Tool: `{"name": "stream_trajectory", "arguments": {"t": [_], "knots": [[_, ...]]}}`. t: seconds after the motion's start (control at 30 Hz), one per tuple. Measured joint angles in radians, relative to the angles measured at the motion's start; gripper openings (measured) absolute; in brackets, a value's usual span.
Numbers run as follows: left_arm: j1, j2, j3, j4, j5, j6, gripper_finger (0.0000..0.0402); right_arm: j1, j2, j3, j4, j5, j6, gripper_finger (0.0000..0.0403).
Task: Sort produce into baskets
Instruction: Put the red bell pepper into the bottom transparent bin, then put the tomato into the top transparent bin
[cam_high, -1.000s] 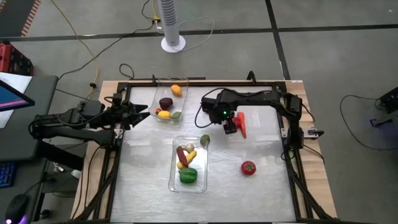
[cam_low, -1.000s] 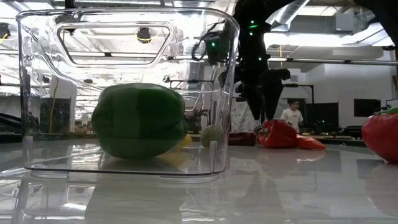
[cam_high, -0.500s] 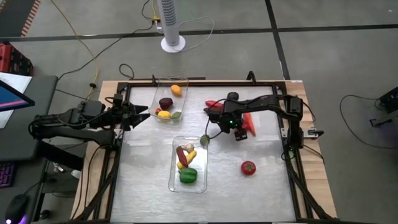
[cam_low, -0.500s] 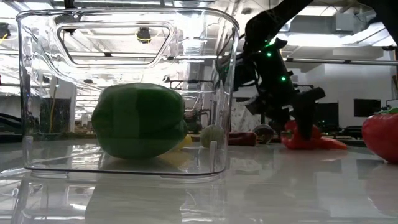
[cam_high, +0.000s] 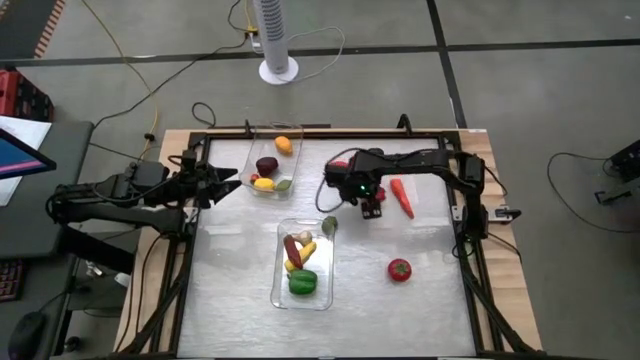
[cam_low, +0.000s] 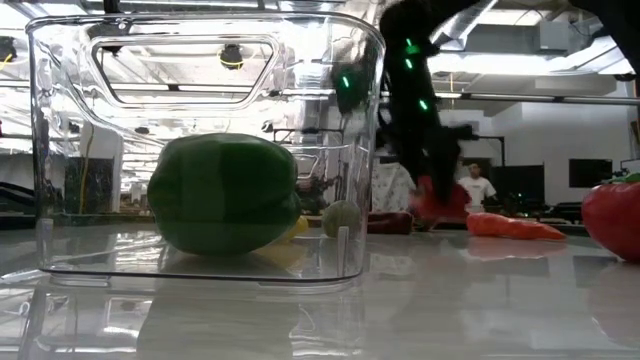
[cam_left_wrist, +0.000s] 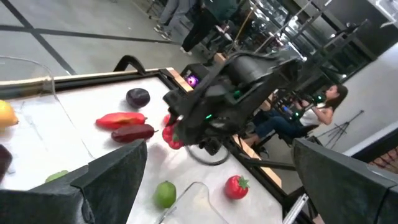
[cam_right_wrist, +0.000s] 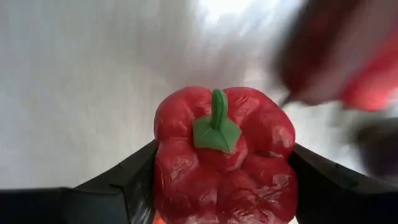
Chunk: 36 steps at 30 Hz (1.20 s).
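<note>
Now the right gripper (cam_right_wrist: 221, 186) clasps a red pepper (cam_right_wrist: 222, 155) between its part-open fingers above the table (cam_high: 400, 310).

Hidden, cropped and blurred parts

From above, the right gripper (cam_high: 371, 208) covers the red pepper (cam_right_wrist: 222, 155), whose lower part the right wrist view cuts off; beyond that pepper, dark and red shapes blur past telling. In the low view, a tomato (cam_low: 612, 218) is cropped at the edge, and the arm beside the near basket (cam_low: 362, 150) is smeared.
</note>
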Motion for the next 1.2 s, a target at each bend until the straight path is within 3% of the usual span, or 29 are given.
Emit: {"name": "stream_trajectory", "arguments": {"t": [0.1,0.3,0.43,0.53,0.63,0.8,1.0,1.2], "knots": [[0.000,0.000,0.000,0.000,-0.018,-0.004,0.0387,0.001,0.000,0.142,0.001,-0.036,0.041,0.0305],[0.000,0.000,0.000,0.000,-0.021,-0.007,0.0387,0.017,-0.002,0.386,0.033,-0.365,0.171,0.0306],[0.000,0.000,0.000,0.000,-0.023,-0.006,0.0387,0.075,-0.002,0.481,0.065,-0.533,0.223,0.0306],[0.000,0.000,0.000,0.000,-0.026,-0.003,0.0387,0.142,-0.003,0.503,0.129,-0.601,0.247,0.0306],[0.000,0.000,0.000,0.000,-0.017,-0.002,0.0387,0.213,-0.003,0.504,0.181,-0.587,0.272,0.0307],[0.000,0.000,0.000,0.000,0.040,-0.001,0.0387,0.299,0.009,0.504,0.220,-0.395,0.370,0.0320],[0.000,0.000,0.000,0.000,0.078,0.022,0.0387,0.317,0.030,0.504,0.217,-0.383,0.513,0.0390],[0.000,0.000,0.000,-0.004,0.152,0.022,0.0387,0.313,0.025,0.504,0.042,-0.388,0.666,0.0371]]}}
